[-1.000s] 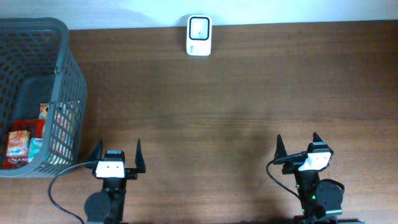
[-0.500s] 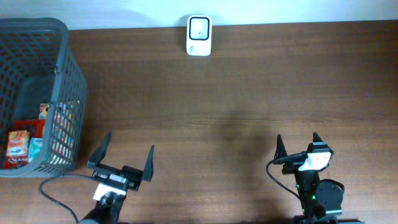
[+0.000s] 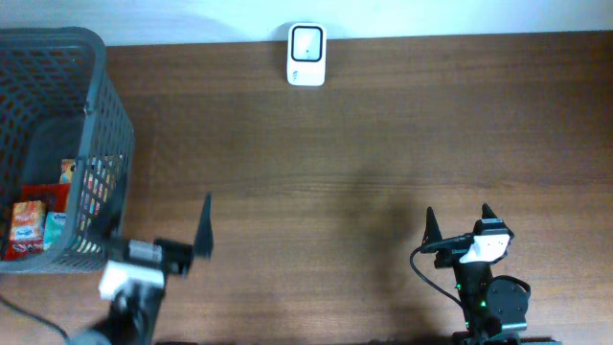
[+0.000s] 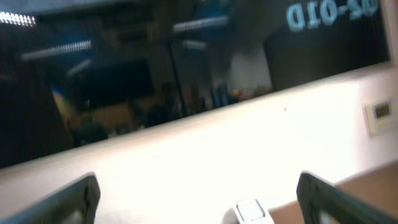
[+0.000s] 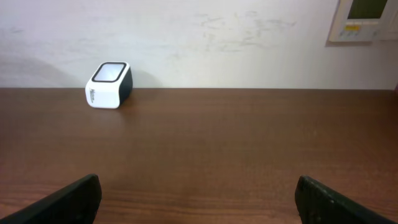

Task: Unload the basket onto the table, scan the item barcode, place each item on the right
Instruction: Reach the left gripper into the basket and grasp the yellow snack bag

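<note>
The white barcode scanner (image 3: 306,56) stands at the table's far edge, and the right wrist view shows the scanner (image 5: 109,84) ahead to the left. Several snack packets, the items (image 3: 29,225), lie in the grey mesh basket (image 3: 96,105) at the left; no barcode shows. My left gripper (image 3: 158,241) is raised and swung toward the basket's near right corner, open and empty. Its camera looks up at the wall, with the scanner (image 4: 252,211) low in frame. My right gripper (image 3: 458,225) rests open and empty near the front right.
The brown table (image 3: 383,144) runs back to a white wall. A wall control panel (image 5: 364,18) hangs at the upper right, also blurred in the left wrist view as the panel (image 4: 380,112). The basket's tall wall stands right beside the left arm.
My left arm has lifted and swung left toward the basket, tilting its camera upward. Its jaws stayed open. The right arm has not moved.
</note>
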`<state>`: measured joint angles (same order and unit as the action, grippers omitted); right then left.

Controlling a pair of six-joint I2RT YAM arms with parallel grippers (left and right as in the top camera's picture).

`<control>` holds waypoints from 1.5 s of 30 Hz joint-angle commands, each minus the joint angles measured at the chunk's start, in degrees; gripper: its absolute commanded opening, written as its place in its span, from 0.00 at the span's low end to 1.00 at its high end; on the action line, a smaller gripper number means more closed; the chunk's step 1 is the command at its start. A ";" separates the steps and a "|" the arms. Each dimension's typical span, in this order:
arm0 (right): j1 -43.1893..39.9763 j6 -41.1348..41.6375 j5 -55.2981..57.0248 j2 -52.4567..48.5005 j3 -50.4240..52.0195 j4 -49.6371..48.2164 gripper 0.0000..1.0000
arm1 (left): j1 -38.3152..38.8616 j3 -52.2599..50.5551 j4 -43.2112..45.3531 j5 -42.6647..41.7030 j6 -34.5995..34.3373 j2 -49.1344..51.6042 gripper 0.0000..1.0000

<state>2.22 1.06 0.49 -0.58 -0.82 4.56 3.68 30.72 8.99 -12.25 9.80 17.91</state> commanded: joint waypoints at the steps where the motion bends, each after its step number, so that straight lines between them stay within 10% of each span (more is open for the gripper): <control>1: -0.37 -0.20 -0.07 0.37 0.50 0.15 0.99 | -0.11 17.14 -11.74 -9.49 1.44 17.66 0.99; 4: -0.37 -0.20 -0.04 0.37 0.50 0.15 0.98 | -0.11 22.40 -9.05 -21.88 1.51 26.88 0.99; 7: -0.37 -0.20 -0.04 0.37 0.50 0.15 0.98 | -0.13 28.06 -9.75 -15.43 -0.87 32.59 0.99; 11: -0.37 -0.20 -0.04 0.37 0.50 0.15 0.98 | -5.42 55.67 -45.90 -2.19 -2.36 49.29 0.99; 14: -0.37 -0.20 -0.04 0.37 0.50 0.15 0.98 | -7.69 68.91 -57.18 -2.78 -1.42 59.36 0.99; 19: -0.37 -0.20 -0.04 0.37 0.50 0.15 0.98 | -22.25 77.77 -57.53 10.16 -21.62 65.29 0.99; 26: -0.37 -0.20 -0.04 0.37 0.50 0.15 0.98 | -41.22 79.32 -61.53 12.70 -19.76 68.85 0.99; 37: -0.37 -0.20 -0.04 0.37 0.50 0.15 0.98 | -40.92 79.30 -78.03 12.48 -15.32 87.21 1.00; 40: -0.37 -0.20 -0.07 0.37 0.50 0.15 0.99 | -40.02 79.23 -81.31 10.49 -15.30 90.23 0.79; 45: -0.37 -0.20 -0.04 0.37 0.50 0.15 0.99 | -35.43 79.19 -81.70 11.34 -10.03 94.05 0.90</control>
<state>2.20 1.06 0.51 -0.62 -0.84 4.56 -33.78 109.62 -72.18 -0.82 -3.60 109.89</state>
